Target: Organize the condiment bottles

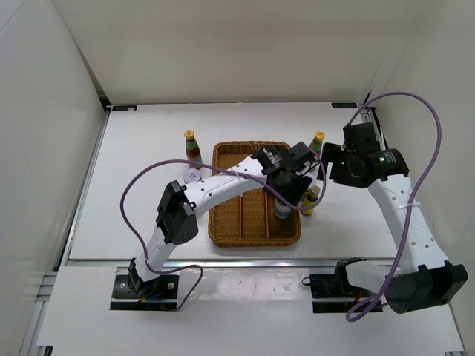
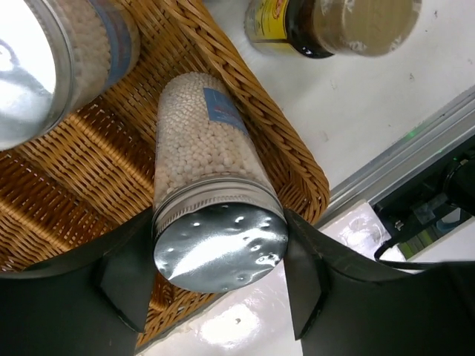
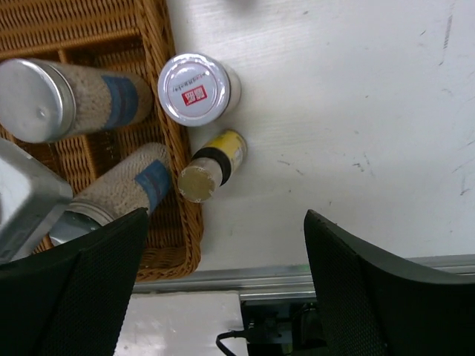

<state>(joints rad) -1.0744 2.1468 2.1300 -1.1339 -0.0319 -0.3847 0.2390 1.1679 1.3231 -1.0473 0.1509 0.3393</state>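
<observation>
The left jaws are opening around the silver lid of a blue-labelled shaker (image 2: 211, 148), with one finger on each side of the lid. The shaker is tilted over a corner of the wicker tray (image 2: 289, 156); whether its base rests on the weave cannot be told for certain. A second shaker (image 2: 67, 52) is seen in the upper left of the left wrist view, inside the tray. Just outside the tray rim, a small yellow-labelled bottle (image 3: 211, 167) and a white-and-red-lidded jar (image 3: 194, 89) are set close together on the bench (image 3: 356, 111), left of centre in the right wrist view. The right jaws are spread wide above bare bench, and nothing is held between them. In the top view, one tall yellow-capped bottle (image 1: 192, 147) is placed left of the tray and another tall bottle (image 1: 318, 141) at its upper right. A second jar (image 1: 193, 175) is seen just below the left one.
</observation>
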